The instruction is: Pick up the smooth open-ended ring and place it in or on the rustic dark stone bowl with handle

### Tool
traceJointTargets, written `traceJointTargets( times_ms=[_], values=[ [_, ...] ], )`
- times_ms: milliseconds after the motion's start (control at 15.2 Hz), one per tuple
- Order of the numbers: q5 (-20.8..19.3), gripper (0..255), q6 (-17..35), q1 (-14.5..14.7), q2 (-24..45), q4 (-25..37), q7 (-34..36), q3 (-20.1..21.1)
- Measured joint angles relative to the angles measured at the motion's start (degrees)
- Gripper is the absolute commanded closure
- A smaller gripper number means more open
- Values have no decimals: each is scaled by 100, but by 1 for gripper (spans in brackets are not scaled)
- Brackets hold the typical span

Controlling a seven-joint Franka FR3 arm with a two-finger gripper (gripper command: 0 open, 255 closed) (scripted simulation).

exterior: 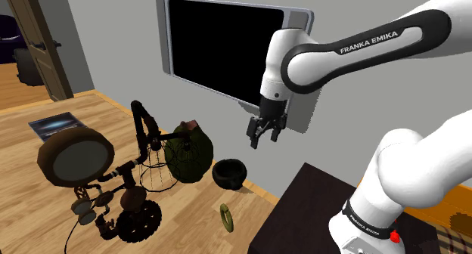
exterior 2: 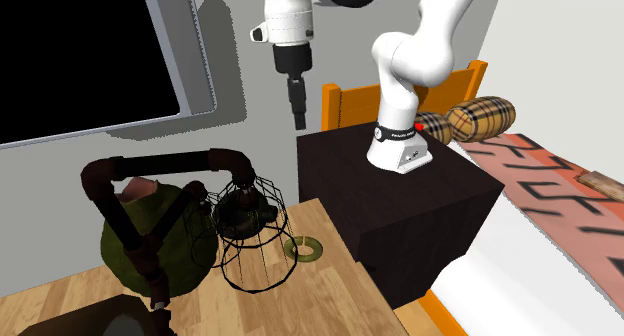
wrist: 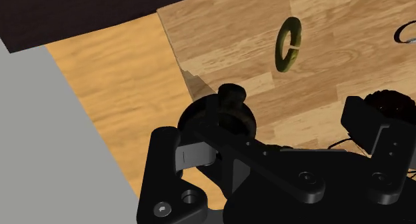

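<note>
An olive-green open-ended ring [exterior: 225, 217] [exterior 2: 302, 249] [wrist: 289, 44] stands on its edge on the wooden table. A dark round bowl with a stubby handle [exterior: 229, 174] [wrist: 202, 116] sits near the wall, a short way from the ring. My black gripper [exterior: 264, 135] [exterior 2: 298, 109] [wrist: 261, 123] hangs open well above the table, over and slightly to the side of the bowl. Nothing is between its fingers. In the wrist view the bowl lies just past the left finger [wrist: 163, 166], partly covered by the hand, and the ring is farther out.
A pipe-built lamp with a round shade [exterior: 76, 158], a wire cage [exterior: 157, 173] [exterior 2: 252, 234] and a green rounded pot [exterior: 190, 150] [exterior 2: 150, 234] crowd the table beside the bowl. A black screen [exterior: 223, 44] hangs on the wall. The dark stand [exterior 2: 400, 199] borders the table.
</note>
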Motion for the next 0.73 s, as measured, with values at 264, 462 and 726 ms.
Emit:
traceJointTargets(
  times_ms=[264,462,726],
  values=[
    [152,0,808,66,676,-158,318,271],
    [272,0,1486,151,1274,-252,619,519],
    [247,0,2366,153,2290,-142,988,753]
  ],
)
